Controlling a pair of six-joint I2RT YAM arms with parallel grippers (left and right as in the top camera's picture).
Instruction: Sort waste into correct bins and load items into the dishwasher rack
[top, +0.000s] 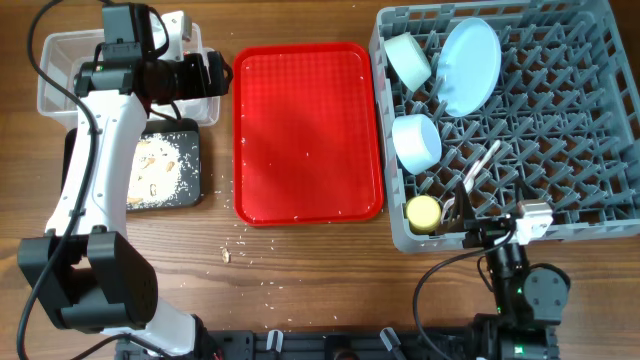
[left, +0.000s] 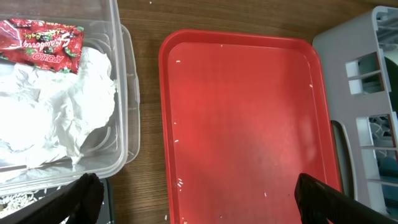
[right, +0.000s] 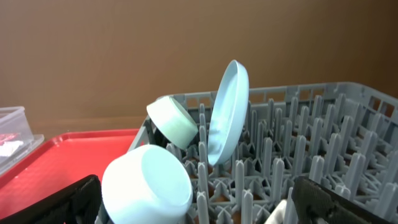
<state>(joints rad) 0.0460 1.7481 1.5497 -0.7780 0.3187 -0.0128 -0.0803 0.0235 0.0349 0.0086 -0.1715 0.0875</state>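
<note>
Roughly: one rack (top: 580, 160) at 3 o'clock holds one plate (top: 470, 65), mint bowl (top: 408, 58), blue bowl (top: 417, 142), one yellow cup (top: 424, 211), white cutlery (top: 482, 162). One tub (top: 50, 95) at 10 o'clock: one napkin (left: 56, 106), one wrapper (left: 40, 40) inside. One black tray (top: 192, 185) at 9 o'clock, scraps (top: 155, 165) in it. One red tray (top: 308, 130) centre. Left gripper (left: 199, 193), right gripper (right: 196, 196) both released, grasping nothing. Wooden bench (top: 300, 280), crumbs (top: 227, 255) at 7 o'clock; brown wall (right: 124, 50) behind.
</note>
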